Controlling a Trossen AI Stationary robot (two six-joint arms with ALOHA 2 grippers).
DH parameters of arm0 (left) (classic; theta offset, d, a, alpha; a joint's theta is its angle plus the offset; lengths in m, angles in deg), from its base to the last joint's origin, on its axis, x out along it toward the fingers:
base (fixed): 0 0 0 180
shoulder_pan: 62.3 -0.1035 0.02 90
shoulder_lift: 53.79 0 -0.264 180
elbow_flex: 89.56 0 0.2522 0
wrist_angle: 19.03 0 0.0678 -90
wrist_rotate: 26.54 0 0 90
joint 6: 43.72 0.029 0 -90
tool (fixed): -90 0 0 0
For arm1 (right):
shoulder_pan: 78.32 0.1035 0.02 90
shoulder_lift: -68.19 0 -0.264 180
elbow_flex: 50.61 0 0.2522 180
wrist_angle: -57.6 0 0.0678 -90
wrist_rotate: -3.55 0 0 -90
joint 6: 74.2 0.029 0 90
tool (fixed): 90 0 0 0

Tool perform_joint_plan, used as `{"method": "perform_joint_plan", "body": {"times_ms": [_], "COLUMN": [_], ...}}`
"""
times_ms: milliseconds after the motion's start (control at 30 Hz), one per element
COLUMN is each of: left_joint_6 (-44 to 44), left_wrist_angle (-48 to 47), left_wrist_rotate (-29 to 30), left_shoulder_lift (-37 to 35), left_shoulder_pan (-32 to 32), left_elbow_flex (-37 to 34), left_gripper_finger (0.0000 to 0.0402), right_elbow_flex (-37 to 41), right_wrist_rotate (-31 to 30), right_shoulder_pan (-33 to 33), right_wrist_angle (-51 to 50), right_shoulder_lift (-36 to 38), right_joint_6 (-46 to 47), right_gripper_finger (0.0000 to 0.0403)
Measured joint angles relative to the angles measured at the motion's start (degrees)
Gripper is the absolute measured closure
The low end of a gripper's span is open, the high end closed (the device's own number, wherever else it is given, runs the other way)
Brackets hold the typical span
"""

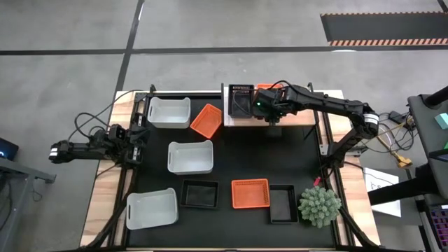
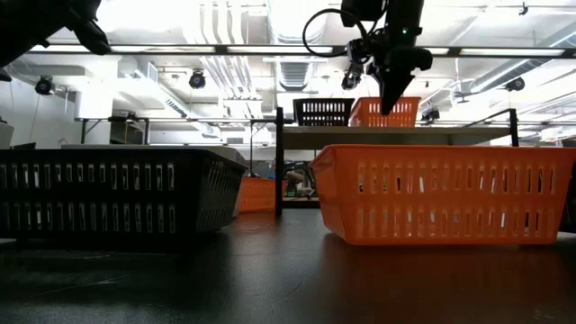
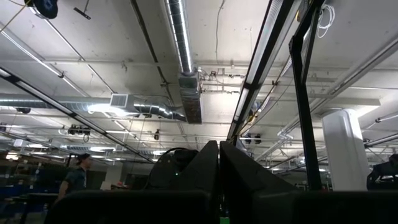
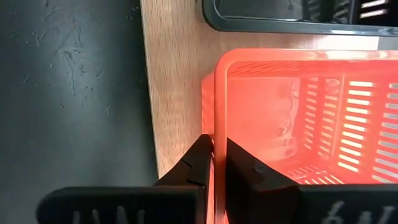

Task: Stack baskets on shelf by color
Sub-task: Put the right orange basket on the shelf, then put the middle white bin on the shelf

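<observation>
The right gripper [image 4: 213, 165] sits over the shelf [image 1: 301, 120] at the upper centre of the overhead frame, and its fingers [image 4: 198, 160] straddle the near rim of a red-orange basket [image 4: 311, 124]: one finger outside the wall, the other inside, the thin rim between them. The gap is barely wider than the plastic, so the pinch looks to be just loosening, which fits a basket already resting on the wood beside the black basket [image 1: 241, 101]. That pairing suggests each colour gets its own spot on the board.

From bench height the same orange basket [image 2: 385, 112] stands on the raised shelf at the upper middle, level and upright, with the gripper coming down onto it from above.

The left gripper [image 1: 136, 143] waits at the left edge of the bench, fingers pressed together and holding nothing.

Still on the bench: three white baskets [image 1: 190, 157] at left and centre, a tilted orange one [image 1: 206, 120] just left of the shelf, and black and orange ones along the lower edge.
</observation>
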Motion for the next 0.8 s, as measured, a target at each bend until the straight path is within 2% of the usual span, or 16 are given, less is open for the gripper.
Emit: {"method": "perform_joint_plan", "body": {"times_ms": [400,600,800], "left_joint_6": [-0.04,-0.23,-1.69], "left_wrist_angle": [-0.04,-0.04,0.04], "left_wrist_rotate": [-0.04,-0.04,-0.36], "left_shoulder_lift": [0.00,0.02,0.00], "left_shoulder_pan": [0.00,0.00,0.02], "left_elbow_flex": [0.00,0.00,-0.02], "left_gripper_finger": [0.0402,0.0402,0.0402], "right_elbow_flex": [-1.01,-6.43,-13.17], "right_wrist_rotate": [-1.22,-0.80,-0.82], "right_shoulder_pan": [0.17,2.00,5.78], "right_wrist_angle": [-0.87,-5.33,-10.42], "right_shoulder_lift": [0.91,1.16,1.18], "right_joint_6": [5.76,13.61,22.07], "right_gripper_finger": [0.0303,0.0290,0.0294]}}
